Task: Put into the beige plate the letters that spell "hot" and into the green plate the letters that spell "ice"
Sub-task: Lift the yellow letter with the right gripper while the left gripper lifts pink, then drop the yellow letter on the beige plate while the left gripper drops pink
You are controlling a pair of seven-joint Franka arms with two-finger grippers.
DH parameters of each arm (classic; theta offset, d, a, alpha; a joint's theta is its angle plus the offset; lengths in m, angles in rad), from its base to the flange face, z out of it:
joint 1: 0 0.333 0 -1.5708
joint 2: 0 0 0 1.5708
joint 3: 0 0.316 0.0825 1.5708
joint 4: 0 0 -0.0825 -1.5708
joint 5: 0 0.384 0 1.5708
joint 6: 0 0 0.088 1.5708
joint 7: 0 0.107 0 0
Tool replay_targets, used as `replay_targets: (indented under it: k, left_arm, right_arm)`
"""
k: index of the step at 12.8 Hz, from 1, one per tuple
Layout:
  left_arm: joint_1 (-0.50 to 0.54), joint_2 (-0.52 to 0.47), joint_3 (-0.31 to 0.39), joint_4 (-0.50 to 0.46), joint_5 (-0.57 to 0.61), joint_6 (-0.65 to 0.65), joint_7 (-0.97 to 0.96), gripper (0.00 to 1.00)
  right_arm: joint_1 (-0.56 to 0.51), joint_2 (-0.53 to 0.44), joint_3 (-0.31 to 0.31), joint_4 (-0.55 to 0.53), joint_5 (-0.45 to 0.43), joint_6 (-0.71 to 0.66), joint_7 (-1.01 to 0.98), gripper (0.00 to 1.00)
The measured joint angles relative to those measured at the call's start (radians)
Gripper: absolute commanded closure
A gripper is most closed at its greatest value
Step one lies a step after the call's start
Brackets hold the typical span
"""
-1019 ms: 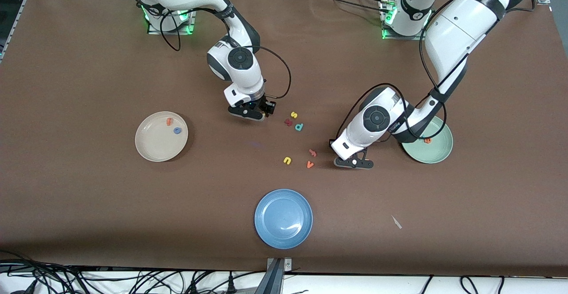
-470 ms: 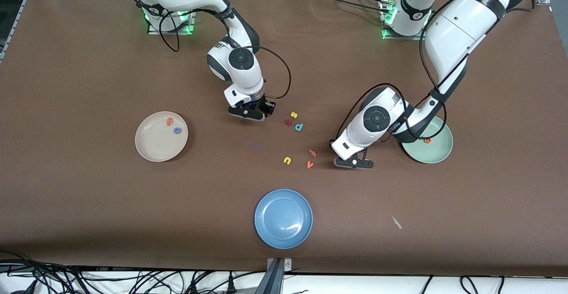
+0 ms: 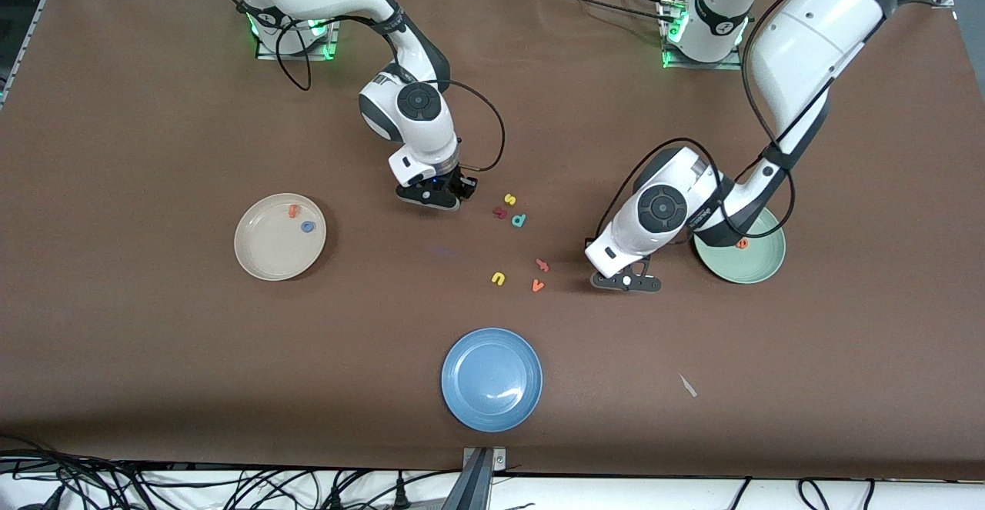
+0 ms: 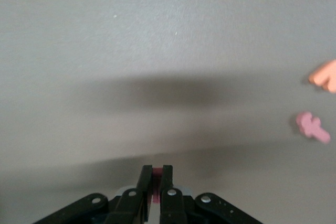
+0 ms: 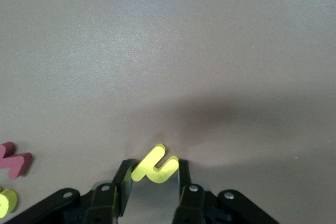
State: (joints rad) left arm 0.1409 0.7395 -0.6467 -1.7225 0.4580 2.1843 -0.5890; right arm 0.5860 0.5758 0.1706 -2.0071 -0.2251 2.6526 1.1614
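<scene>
The beige plate (image 3: 265, 255) holds the orange t (image 3: 293, 211) and the blue o (image 3: 308, 226). My right gripper (image 3: 431, 195) is down at the table, beside the loose letters on the beige plate's side. In the right wrist view, the right gripper (image 5: 155, 170) has both fingers against the yellow h (image 5: 155, 164). The green plate (image 3: 758, 270) holds the orange e (image 3: 742, 244). My left gripper (image 3: 625, 282) hangs low over the table beside the green plate. In the left wrist view, the left gripper (image 4: 156, 169) is shut on the dark red i (image 4: 156, 172).
Loose letters lie mid-table: a yellow s (image 3: 509, 199), a wide dark red letter (image 3: 500, 213), a teal d (image 3: 519, 220), a yellow u (image 3: 499, 278), an orange v (image 3: 538, 286) and a reddish letter (image 3: 542, 265). A blue plate (image 3: 492, 378) sits nearer the camera.
The left gripper has shifted toward the green plate with the i. The right gripper's fingers have closed in on the yellow h without leaving its spot.
</scene>
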Motion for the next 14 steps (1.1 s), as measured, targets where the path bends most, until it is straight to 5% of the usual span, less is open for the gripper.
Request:
replay_targets:
  k: [5,9,13,14]
  left_arm:
    - [0.355,-0.036,-0.278,-0.001,0.0,-0.313,0.197,1.0]
    - [0.522,-0.036,-0.296,-0.033,0.007,-0.387,0.393,1.0]
    - [0.62,-0.023,-0.293,-0.118,0.098,-0.388,0.452,1.0]
    - [0.628,-0.016,-0.293,-0.125,0.1,-0.388,0.454,0.87]
  right_arm:
    - [0.001,0.0,-0.001,0.0,-0.004,0.0,0.0,0.88]
    - [-0.06,-0.052,-0.01,0.012,-0.026,-0.084,-0.06,0.88]
    - [-0.245,-0.191,0.052,-0.004,-0.027,-0.266,-0.316,0.87]
    - [-0.289,-0.223,0.054,-0.022,-0.027,-0.29,-0.402,0.87]
